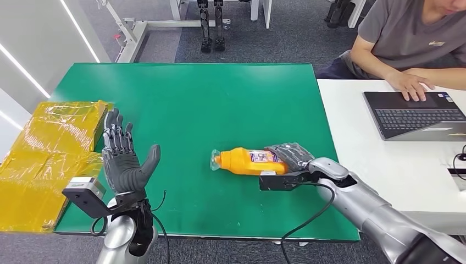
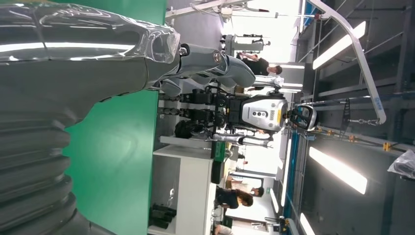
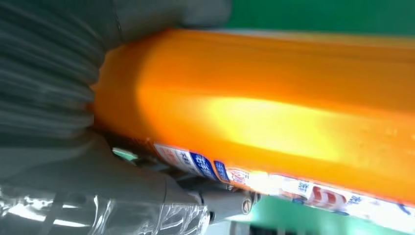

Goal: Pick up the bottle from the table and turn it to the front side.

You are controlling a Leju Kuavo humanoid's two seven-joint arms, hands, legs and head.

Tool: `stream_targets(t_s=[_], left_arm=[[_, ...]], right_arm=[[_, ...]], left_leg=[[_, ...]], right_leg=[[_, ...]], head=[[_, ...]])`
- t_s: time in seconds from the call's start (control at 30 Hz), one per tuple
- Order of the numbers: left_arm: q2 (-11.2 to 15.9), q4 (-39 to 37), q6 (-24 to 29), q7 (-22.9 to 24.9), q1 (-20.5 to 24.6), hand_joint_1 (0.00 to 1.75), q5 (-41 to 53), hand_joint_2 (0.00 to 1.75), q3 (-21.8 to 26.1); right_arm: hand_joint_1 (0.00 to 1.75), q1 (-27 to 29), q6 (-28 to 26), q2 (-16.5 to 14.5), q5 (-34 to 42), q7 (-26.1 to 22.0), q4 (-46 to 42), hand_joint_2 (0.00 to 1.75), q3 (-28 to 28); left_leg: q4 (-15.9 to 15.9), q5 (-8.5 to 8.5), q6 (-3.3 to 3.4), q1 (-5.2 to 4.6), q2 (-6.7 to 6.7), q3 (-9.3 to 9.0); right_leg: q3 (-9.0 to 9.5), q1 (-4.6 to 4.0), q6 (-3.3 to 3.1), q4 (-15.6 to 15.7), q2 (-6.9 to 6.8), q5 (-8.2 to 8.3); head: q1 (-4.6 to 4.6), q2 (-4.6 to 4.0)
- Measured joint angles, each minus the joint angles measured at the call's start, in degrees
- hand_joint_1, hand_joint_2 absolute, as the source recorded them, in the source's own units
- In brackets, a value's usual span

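An orange bottle [image 1: 247, 160] with a clear cap and a printed label lies on its side on the green table [image 1: 192, 99], cap pointing left. My right hand [image 1: 289, 155] wraps around its base end, fingers over the top. Close up in the right wrist view, the orange bottle [image 3: 274, 117] sits against the palm, with my right hand [image 3: 58, 98] closed around it. My left hand [image 1: 123, 159] is raised above the table's front left corner, fingers up and spread, holding nothing. The left wrist view has the green surface and the room beyond it.
Yellow wrapped packages [image 1: 49, 159] lie along the left edge of the table. To the right stands a white table [image 1: 384, 165] with a laptop [image 1: 417, 115], and a person [image 1: 412, 38] sits there with a hand on it.
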State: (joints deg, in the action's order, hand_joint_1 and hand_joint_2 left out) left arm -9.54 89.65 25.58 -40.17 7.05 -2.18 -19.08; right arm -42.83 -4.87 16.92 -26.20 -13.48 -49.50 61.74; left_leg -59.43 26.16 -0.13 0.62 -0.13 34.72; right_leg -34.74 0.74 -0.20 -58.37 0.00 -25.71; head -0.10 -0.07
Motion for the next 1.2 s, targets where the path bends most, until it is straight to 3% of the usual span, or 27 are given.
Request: stream_targets(t_s=[0.1,0.3,0.6,0.97,1.2], left_arm=[[-0.03,0.0,0.03,0.0,0.1,0.0,-0.23,1.75,0.02],[-0.2,-0.13,0.03,0.0,0.71,0.0,-1.15,1.75,0.01],[-0.18,-1.74,-3.3,0.0,2.6,0.0,-2.44,1.75,-1.31],[0.28,-5.32,-13.86,0.62,5.37,0.0,-6.67,1.75,-6.08],[0.23,-5.71,-17.31,2.13,5.96,0.0,-5.78,1.75,-7.93]], right_arm=[[1.75,3.12,-7.55,-2.1,1.71,-1.92,-1.81,1.75,-5.77],[1.75,7.87,-16.79,-5.98,4.48,-7.81,-6.07,1.75,-15.79],[1.75,14.62,-26.52,-10.03,4.25,-14.81,-12.19,1.75,-23.51],[1.75,20.46,-28.68,-11.54,2.95,-15.35,-17.91,1.75,-27.52],[1.75,21.44,-25.71,-12.5,1.6,-14.02,-19.37,1.75,-28.5]], left_leg=[[0.01,0.0,0.0,0.0,-0.03,0.0],[0.01,0.0,0.0,0.0,-0.02,0.0],[-0.01,0.0,0.0,-0.01,-0.03,0.0],[0.0,0.0,0.0,-0.01,-0.03,0.01],[0.0,0.0,0.0,-0.01,-0.02,0.01]], right_leg=[[-0.01,0.0,0.0,0.0,-0.02,0.0],[-0.01,0.0,0.0,0.0,-0.02,0.0],[-0.02,0.01,0.0,0.03,-0.01,0.0],[-0.03,0.01,0.0,0.02,0.0,0.0],[-0.03,0.01,0.0,0.03,0.0,-0.01]], head=[[-0.02,0.0],[-0.01,0.0],[-0.01,0.0],[0.0,0.0],[-0.01,0.0]])
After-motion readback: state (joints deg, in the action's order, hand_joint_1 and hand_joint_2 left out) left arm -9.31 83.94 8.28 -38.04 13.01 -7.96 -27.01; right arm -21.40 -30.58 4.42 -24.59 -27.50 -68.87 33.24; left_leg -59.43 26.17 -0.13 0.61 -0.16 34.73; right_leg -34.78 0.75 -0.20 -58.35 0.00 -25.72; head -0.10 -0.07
